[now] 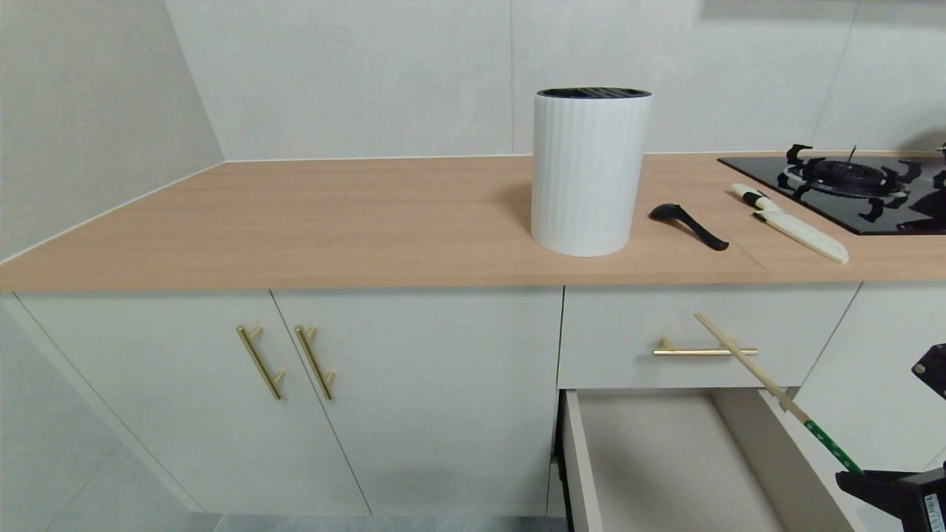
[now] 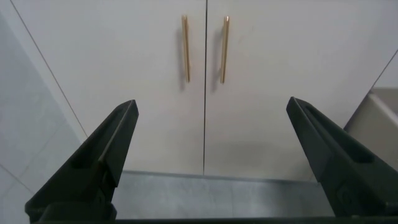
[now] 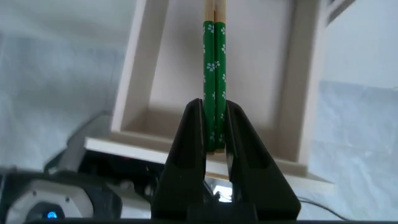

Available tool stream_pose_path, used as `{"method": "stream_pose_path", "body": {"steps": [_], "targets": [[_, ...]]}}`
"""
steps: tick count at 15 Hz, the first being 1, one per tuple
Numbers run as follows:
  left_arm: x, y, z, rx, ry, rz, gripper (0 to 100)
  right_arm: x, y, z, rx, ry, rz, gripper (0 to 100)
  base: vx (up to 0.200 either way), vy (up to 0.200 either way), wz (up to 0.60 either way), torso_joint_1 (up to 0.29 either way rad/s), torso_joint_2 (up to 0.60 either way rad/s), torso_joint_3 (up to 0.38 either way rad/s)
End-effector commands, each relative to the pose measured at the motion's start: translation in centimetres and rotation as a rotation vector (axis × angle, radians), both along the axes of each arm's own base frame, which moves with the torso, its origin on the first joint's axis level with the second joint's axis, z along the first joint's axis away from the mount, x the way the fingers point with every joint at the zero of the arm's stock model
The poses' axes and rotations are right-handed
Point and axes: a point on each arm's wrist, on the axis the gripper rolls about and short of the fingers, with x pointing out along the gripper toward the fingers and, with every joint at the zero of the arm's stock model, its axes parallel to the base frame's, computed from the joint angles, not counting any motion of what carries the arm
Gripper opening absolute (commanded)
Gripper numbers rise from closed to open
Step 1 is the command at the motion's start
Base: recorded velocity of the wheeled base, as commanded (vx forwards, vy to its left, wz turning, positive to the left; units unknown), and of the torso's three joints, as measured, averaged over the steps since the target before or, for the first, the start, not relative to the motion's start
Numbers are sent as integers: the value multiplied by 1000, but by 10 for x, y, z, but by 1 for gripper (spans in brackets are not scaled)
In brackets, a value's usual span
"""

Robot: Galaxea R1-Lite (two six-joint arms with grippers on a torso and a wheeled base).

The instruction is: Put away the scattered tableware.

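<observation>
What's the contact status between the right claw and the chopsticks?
Touching. In the right wrist view the right claw is clamped on the green-patterned chopsticks, its fingers pressed against both sides with no gap.

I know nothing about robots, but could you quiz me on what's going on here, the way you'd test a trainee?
1. Multiple choice: what does the right gripper hold? A) a fork B) chopsticks C) a plate
2. True or false: the lower drawer is shut.
3. Short answer: on the counter, which lies nearer the white holder, the black spoon or the knife?

Key: 1) B. 2) False; it is pulled open. 3) The black spoon.
</observation>
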Motion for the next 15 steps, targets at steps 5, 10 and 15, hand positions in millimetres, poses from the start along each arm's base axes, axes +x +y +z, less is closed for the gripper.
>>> {"method": "stream_pose_path", "body": {"steps": [5,10,15], "targets": [[0,0,0,-1,1,0,100,4,10,-21,-53,75,41,0,0,0,0,-83,449,359],[0,0,0,-1,2,0,100,7,13,-29,-80,112,42,0,0,0,0,-21,243,220],[0,0,0,-1,1,0,100,19,22,-40,-123,187,70,0,0,0,0,0,0,0]]}}
